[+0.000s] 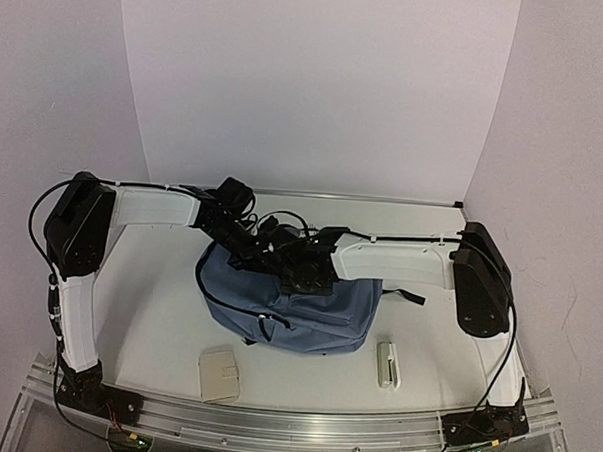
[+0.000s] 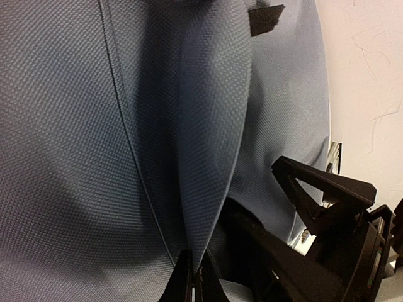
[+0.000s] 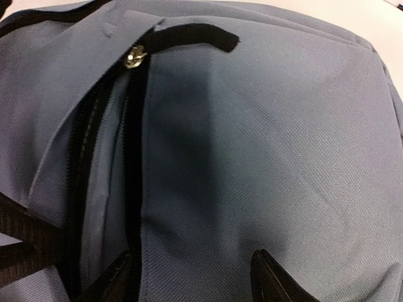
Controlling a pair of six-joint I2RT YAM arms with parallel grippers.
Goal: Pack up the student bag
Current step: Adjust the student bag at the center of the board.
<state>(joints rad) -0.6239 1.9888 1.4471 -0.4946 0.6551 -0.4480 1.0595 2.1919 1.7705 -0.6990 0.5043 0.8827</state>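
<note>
The student bag, slate-blue fabric with black zippers, lies in the middle of the table. Both arms meet over its far top edge. My left gripper is shut on a raised fold of the bag's fabric, which stands up as a ridge between the fingers. My right gripper is open, its fingertips pressed close to the blue fabric beside a black zipper that gapes slightly. A metal zipper slider with a black pull tab sits at the top of that zipper.
A small beige flat item lies in front of the bag at the near left. A white oblong item lies at the near right. The right arm's black wrist crowds the left wrist view. White walls enclose the table.
</note>
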